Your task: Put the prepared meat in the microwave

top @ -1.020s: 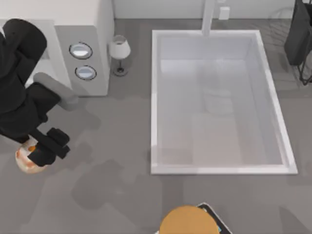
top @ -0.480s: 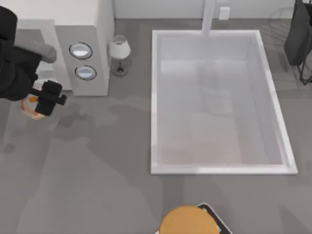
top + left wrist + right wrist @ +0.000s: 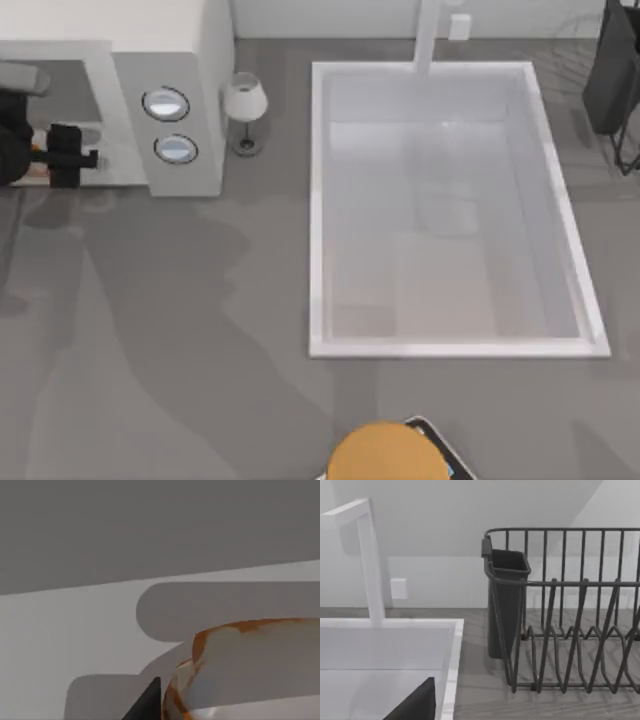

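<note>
At the far left of the tabletop (image 3: 200, 330), my left end effector (image 3: 88, 158) sits at the mouth of the microwave (image 3: 170, 60), pointing right toward the panel with the two dials (image 3: 166, 103). It is closed on the meat (image 3: 38, 172), of which I see just a pale sliver with an orange edge beside the black fingers from above. In my left wrist view the meat (image 3: 250, 670) is close up, whitish with an orange-brown rim, hanging over the pale floor of the cavity, with its shadow and the end effector's lying on that floor. One dark fingertip (image 3: 147, 702) pokes in just beside the lump.

A small table lamp (image 3: 244, 110) stands upright just right of the microwave, between it and the sink (image 3: 320, 200). The sink takes up the middle and right of the tabletop, with a white faucet (image 3: 428, 35) at its far edge. A tan-orange disc (image 3: 385, 452) lies at the near edge, well apart from the microwave, on top of something dark with a teal edge.

My right arm is parked at the far right. Its wrist view looks across the sink corner (image 3: 451, 645) and faucet (image 3: 370, 560) to a dark wire dish rack (image 3: 570, 610) with a cutlery cup (image 3: 506, 600); I cannot tell whether that end effector is open or closed.
</note>
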Available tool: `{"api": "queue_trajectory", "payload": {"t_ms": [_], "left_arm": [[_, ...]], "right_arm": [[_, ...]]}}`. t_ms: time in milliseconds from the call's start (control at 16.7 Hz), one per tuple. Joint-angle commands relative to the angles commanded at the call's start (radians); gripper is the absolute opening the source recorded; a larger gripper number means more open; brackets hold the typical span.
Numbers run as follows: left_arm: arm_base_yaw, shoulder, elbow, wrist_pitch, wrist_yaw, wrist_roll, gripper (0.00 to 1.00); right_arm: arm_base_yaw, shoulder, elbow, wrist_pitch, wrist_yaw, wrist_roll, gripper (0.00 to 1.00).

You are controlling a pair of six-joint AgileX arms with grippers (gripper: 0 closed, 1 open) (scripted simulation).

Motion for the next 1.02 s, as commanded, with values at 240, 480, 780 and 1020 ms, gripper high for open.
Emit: {"api": "queue_trajectory", "payload": {"t_ms": [240,480,780,1020], "left_arm": [[0.048,0.099,-0.035,0.328,0.035,-0.056,0.0],[0.074,0.159,-0.047,0.507,0.064,-0.095,0.0],[0.078,0.169,-0.048,0.532,0.069,-0.102,0.0],[0.07,0.171,-0.033,0.525,0.066,-0.1,0.0]], "right_arm": [[0.0,0.0,0.0,0.0,0.0,0.0,1.0],[0.0,0.0,0.0,0.0,0.0,0.0,1.0],[0.0,0.0,0.0,0.0,0.0,0.0,1.0],[0.0,0.0,0.0,0.0,0.0,0.0,1.0]]}}
